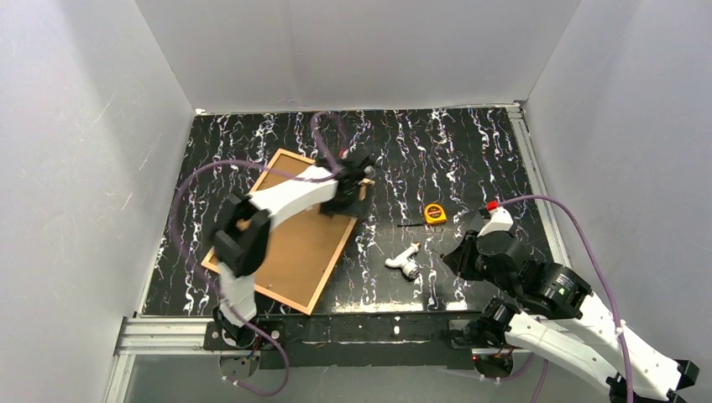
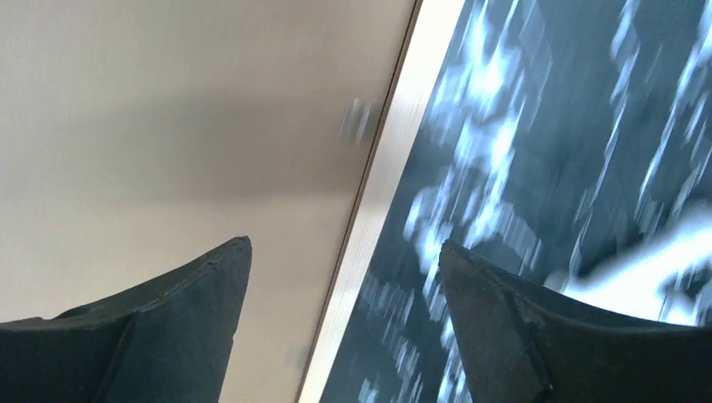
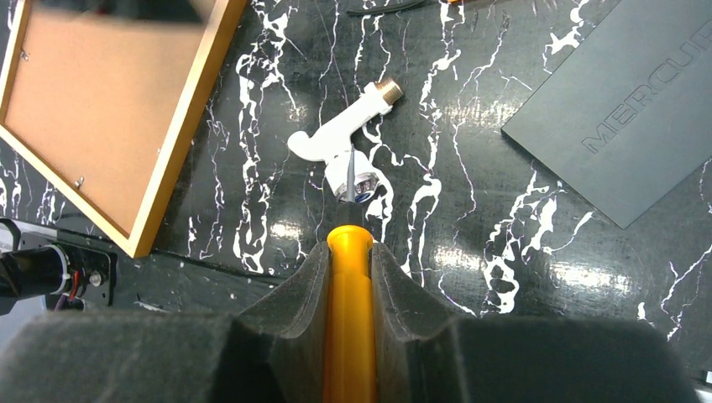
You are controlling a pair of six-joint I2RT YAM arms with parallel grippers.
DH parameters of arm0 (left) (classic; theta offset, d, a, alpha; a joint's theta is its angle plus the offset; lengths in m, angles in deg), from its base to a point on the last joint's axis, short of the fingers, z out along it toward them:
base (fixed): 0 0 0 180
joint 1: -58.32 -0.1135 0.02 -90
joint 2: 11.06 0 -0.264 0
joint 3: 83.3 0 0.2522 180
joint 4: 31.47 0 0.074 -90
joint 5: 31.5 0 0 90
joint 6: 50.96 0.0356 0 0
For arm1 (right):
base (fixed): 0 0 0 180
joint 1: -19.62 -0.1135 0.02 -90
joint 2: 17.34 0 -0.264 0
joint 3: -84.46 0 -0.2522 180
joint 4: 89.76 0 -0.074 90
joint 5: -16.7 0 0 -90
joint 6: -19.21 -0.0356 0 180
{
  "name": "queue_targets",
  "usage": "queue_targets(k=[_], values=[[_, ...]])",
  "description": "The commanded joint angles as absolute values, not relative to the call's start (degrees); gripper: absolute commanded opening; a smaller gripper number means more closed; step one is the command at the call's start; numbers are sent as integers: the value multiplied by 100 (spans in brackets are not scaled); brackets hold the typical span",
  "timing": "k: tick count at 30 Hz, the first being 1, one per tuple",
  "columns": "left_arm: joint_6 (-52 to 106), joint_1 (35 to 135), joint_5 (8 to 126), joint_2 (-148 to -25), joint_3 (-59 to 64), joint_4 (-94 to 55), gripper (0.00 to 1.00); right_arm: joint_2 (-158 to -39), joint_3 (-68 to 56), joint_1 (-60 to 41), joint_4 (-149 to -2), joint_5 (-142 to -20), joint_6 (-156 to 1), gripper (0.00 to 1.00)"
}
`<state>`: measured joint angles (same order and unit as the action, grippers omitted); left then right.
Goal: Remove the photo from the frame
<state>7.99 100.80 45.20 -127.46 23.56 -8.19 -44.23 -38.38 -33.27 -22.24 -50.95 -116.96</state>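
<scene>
Cork backing faces up on the frame [image 1: 294, 243], which lies flat and turned at an angle on the left half of the black marbled table [image 1: 470, 151]. With it lying this way the photo is hidden from where I stand.

The left arm reaches across the frame to its far right corner. There the left gripper [image 2: 344, 245] is spread wide with nothing in it. One of its fingers [image 2: 201, 285] hangs over the tan back and the other over the table, so the thin wooden rail runs up between them. I cannot tell whether either finger touches anything.

Well apart, over the right half of the table, the right gripper [image 3: 348, 252] is clamped on the yellow handle of a screwdriver [image 3: 350, 319]. The thin shaft points at a white tap fitting [image 3: 340, 138] lying near the frame's near corner. A yellow tape measure [image 1: 434, 213] sits beyond the fitting, and a dark grey panel [image 3: 630, 109] lies flat to the right.
</scene>
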Motion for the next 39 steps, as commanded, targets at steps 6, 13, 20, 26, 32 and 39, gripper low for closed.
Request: queue_targets(k=[6,13,20,26,32,39], values=[[1867,9814,7029,-8784,-854,401,78,-4863,-3834,-3294,-2978,-5316,-11490,1],[1330,10043,6974,-7151,-2437,733,69,-5164,-3931,-3285,-3495,-5643,-11399,1],[984,11616,4466,-7320,-2619,765,60,-5406,-4061,-3285,-3814,-5873,-11407,1],[731,12089,3441,-8204,-2382,472,39,-5347,-4120,-3286,-3741,-5863,-11476,1],[671,12167,3812,-8855,-2204,-164,53,-5201,-4186,-3285,-3609,-5813,-11542,1],[238,12195,4205,-9167,-2228,-617,61,-5152,-4194,-3285,-3543,-5796,-11572,1]])
